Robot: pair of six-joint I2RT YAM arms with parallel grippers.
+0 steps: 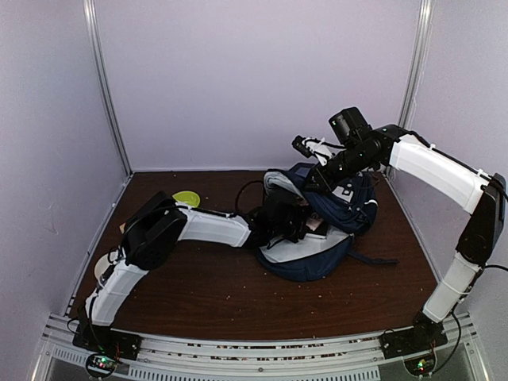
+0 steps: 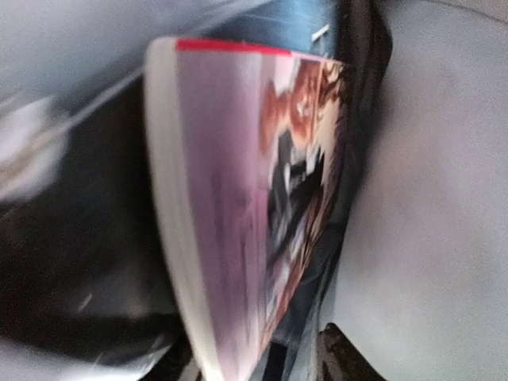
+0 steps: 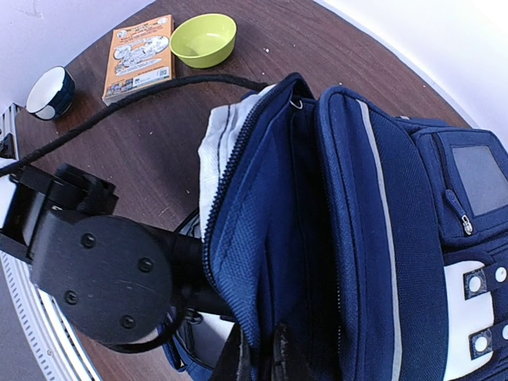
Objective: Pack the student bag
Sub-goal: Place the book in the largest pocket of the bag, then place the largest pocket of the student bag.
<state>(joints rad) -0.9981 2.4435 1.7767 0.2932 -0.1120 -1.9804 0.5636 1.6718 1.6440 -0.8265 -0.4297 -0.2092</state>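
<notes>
The student bag (image 1: pixel 333 214), navy blue with white trim, lies in the middle of the table with its main compartment open; it fills the right wrist view (image 3: pixel 373 230). My left gripper (image 2: pixel 260 359) is inside the opening, partly open around a book (image 2: pixel 238 198) with a pink cover and a red-haired figure, edge-on between the fingers. In the top view the left wrist (image 1: pixel 290 226) is half hidden by the bag. My right gripper (image 3: pixel 260 357) is shut on the blue fabric edge of the opening and holds it up; it shows in the top view (image 1: pixel 321 176).
An orange book (image 3: pixel 139 57), a green bowl (image 3: pixel 204 38) and a dark cup with a white inside (image 3: pixel 49 91) sit on the brown table at the far left. The bowl also shows in the top view (image 1: pixel 187 198). A black cable (image 3: pixel 143 95) crosses the table.
</notes>
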